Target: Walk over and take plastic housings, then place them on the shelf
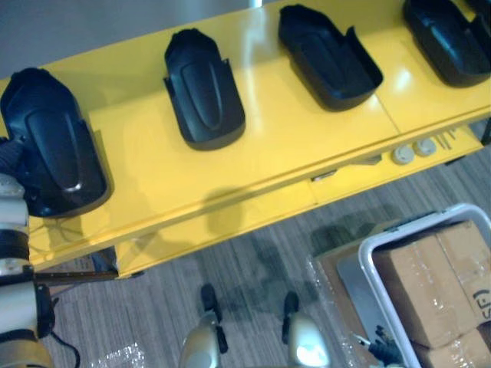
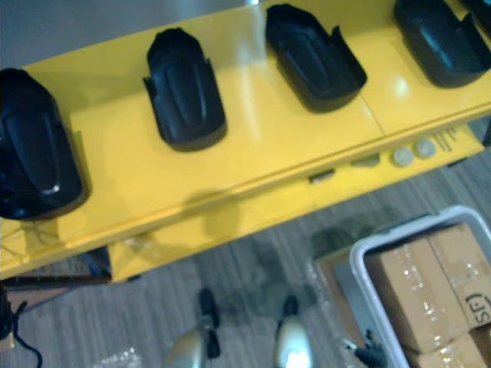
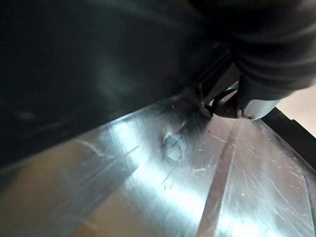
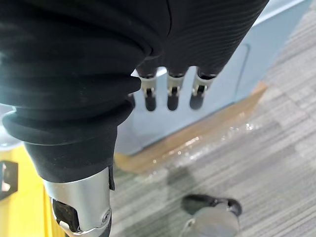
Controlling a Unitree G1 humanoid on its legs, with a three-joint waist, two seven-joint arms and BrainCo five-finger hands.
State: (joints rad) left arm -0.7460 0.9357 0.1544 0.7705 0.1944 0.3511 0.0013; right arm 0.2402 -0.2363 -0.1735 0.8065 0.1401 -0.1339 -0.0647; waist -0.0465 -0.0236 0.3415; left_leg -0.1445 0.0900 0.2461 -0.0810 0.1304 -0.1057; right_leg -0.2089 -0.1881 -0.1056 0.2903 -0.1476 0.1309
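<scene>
Several black plastic housings lie in a row on the yellow shelf (image 1: 276, 146), open sides up. My left hand (image 1: 9, 153) is against the near-left side of the leftmost housing (image 1: 50, 142), its dark cover touching the housing's edge. In the left wrist view that housing (image 3: 74, 64) looms dark right beside my left hand (image 3: 266, 39), above a shiny scratched surface (image 3: 197, 187). The other housings (image 1: 203, 88) (image 1: 326, 57) (image 1: 449, 38) rest untouched further right. My right hand (image 4: 170, 94) hangs low at my side, fingers straight, holding nothing.
A white bin (image 1: 368, 261) with cardboard boxes (image 1: 437, 276) stands on the carpet at the lower right, on a flat sheet of cardboard. Two small round parts (image 1: 412, 151) lie on the shelf's lower ledge. Crumpled clear plastic (image 1: 115, 356) lies on the floor at the lower left.
</scene>
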